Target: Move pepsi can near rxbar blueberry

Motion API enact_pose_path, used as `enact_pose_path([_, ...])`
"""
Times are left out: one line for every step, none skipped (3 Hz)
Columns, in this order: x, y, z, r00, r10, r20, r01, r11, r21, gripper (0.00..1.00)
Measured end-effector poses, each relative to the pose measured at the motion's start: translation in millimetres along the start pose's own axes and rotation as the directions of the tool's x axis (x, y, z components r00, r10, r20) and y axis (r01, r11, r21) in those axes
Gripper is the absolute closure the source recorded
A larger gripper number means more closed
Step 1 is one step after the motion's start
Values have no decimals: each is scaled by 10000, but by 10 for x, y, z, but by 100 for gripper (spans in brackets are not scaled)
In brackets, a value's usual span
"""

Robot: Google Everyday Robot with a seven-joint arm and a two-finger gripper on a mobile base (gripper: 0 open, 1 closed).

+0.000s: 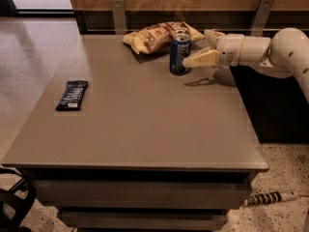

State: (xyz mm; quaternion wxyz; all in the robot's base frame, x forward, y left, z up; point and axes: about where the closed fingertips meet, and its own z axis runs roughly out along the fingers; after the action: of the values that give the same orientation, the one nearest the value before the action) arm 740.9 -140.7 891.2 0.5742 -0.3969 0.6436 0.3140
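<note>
The pepsi can (179,53), blue with a silver top, stands upright at the far middle of the table. The rxbar blueberry (72,94), a flat dark navy bar with white lettering, lies near the table's left edge, far from the can. My gripper (196,47) reaches in from the right at can height. It is open. Its near finger (200,59) has its tip at the can's right side, and the far finger (211,34) sits behind and to the right of the can. The can is not between the fingers.
A yellow-brown chip bag (154,35) lies just behind the can, touching or nearly touching it. The grey table (145,124) ends at a wooden wall with two metal brackets (117,13). A dark panel stands under my arm (270,50) on the right.
</note>
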Motion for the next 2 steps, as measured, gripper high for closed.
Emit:
enact_pose_path([64, 37, 127, 9997, 95, 244, -90, 9997, -210, 0])
enact_pose_path([80, 96, 223, 9985, 88, 545, -65, 9991, -426, 0])
